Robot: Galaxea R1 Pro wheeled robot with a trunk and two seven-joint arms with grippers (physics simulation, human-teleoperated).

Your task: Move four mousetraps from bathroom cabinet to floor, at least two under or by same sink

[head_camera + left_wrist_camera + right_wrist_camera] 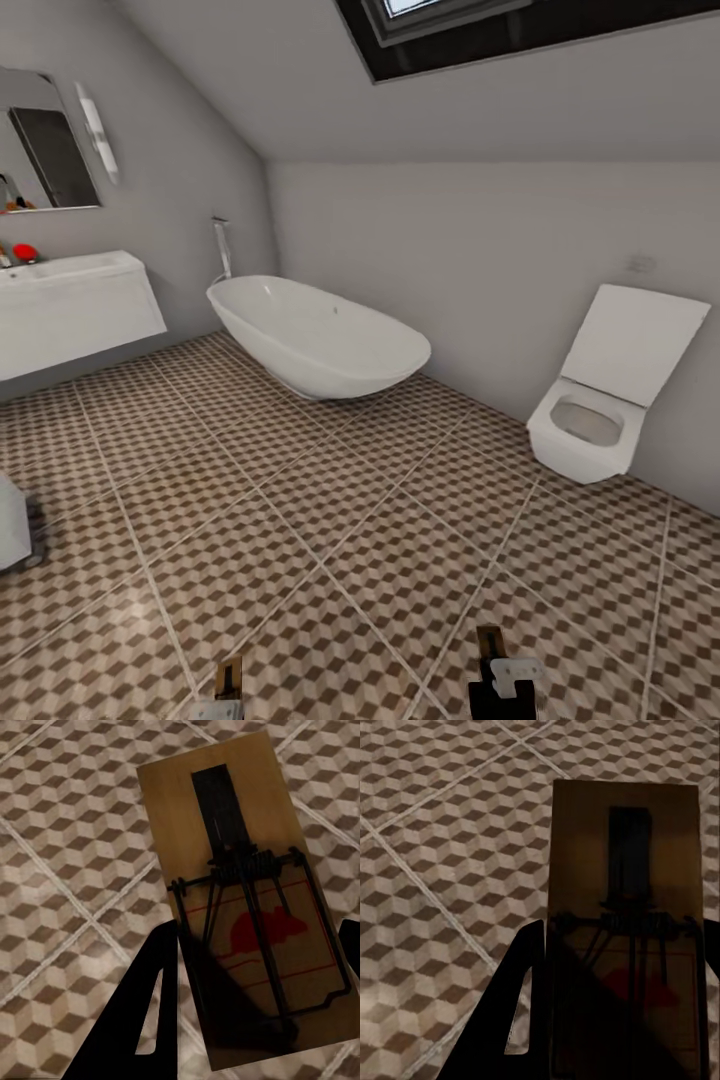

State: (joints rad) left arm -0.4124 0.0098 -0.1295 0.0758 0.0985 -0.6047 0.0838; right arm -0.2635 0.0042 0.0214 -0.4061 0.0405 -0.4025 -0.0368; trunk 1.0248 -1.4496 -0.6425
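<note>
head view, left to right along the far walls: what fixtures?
mirror → bathroom sink on its white vanity → bathtub → toilet. Low in the frame, the left tool and right tool each hold a mousetrap over the bathroom floor.

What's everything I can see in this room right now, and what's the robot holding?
Bathtub: one, white, oval, by the far wall.
Sink: one, white, on a wall-hung vanity at left.
Mirror: one, above the sink.
Toilet: one, white, lid up, at right.
Skylight: one, dark-framed, in the sloped ceiling.
Floor: brown and beige cube-pattern tiles.
Mousetraps: two, brown wood; one in the left jaws, one in the right jaws.
Left gripper, right gripper: black, each shut on a trap.
</note>
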